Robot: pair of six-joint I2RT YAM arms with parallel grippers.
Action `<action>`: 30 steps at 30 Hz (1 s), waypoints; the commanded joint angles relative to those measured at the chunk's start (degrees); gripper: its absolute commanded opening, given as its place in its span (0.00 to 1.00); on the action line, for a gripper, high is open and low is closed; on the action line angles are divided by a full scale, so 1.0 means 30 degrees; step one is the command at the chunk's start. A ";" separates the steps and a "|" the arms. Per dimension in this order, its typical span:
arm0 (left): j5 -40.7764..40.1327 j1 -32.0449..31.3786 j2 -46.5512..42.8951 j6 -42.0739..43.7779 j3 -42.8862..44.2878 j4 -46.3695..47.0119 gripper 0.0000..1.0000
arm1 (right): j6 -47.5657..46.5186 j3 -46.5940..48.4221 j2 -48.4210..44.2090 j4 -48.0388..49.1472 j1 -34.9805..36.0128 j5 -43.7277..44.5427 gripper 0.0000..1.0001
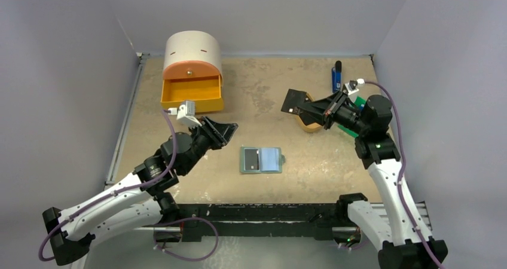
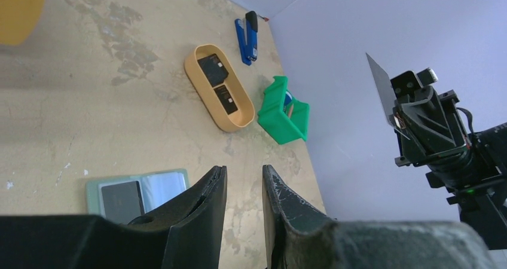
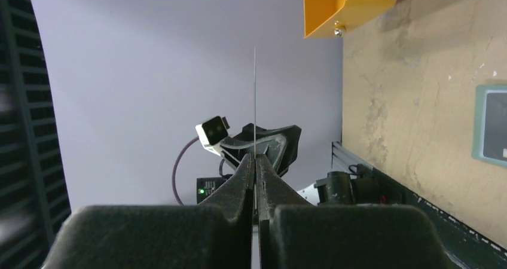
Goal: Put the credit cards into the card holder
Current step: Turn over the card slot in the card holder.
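The card holder (image 1: 261, 159) lies open on the table's middle, with one black credit card (image 1: 251, 159) on its left half; it also shows in the left wrist view (image 2: 152, 185). My right gripper (image 1: 306, 106) is shut on another black credit card (image 1: 294, 100), held in the air above the tan oval tray (image 1: 309, 125). In the right wrist view that card (image 3: 255, 101) is edge-on between the shut fingers. Two more black cards (image 2: 213, 69) (image 2: 225, 98) lie in the tray (image 2: 197, 80). My left gripper (image 1: 230, 128) is open and empty, up left of the card holder.
An orange drawer box with a cream domed top (image 1: 192, 72) stands open at the back left. A blue-and-black stick-shaped object (image 1: 336, 75) lies at the back right. A green bin (image 2: 284, 110) stands right of the tray, partly hidden by my right arm from above.
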 commanded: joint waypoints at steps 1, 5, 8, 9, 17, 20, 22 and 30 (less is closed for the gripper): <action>-0.0269 0.0076 0.0460 0.0499 0.0787 0.0655 0.28 | -0.0663 -0.0032 -0.0053 0.0144 0.0048 -0.1347 0.00; 0.0100 0.0075 0.0524 0.0342 0.0388 0.0554 0.28 | -1.2080 0.4485 0.2052 -0.9356 0.1596 0.1440 0.00; 0.0870 0.0062 0.0663 0.0578 -0.0161 0.0586 0.28 | -1.6017 0.4846 0.2479 -1.1829 0.5823 0.7128 0.00; 0.1172 0.0064 0.0906 0.0703 -0.0213 0.0426 0.28 | -1.6355 0.4423 0.2578 -1.2156 0.7170 0.9031 0.00; 0.3544 0.0028 0.3397 0.0888 -0.1293 -0.0143 0.25 | -1.6374 -0.0186 0.3667 -0.9578 0.9046 1.0711 0.00; 0.4118 0.0045 0.4417 0.0654 -0.1906 0.0511 0.24 | -1.5214 -0.1526 0.4455 -0.8349 0.9045 0.8769 0.00; 0.4126 0.0047 0.4977 0.0479 -0.2314 0.1108 0.24 | -1.4817 -0.2006 0.5205 -0.7682 0.9045 0.8394 0.00; 0.3786 0.0047 0.7033 0.0338 -0.3014 0.2785 0.21 | -1.3397 -0.3302 0.6169 -0.6945 0.9016 0.8475 0.00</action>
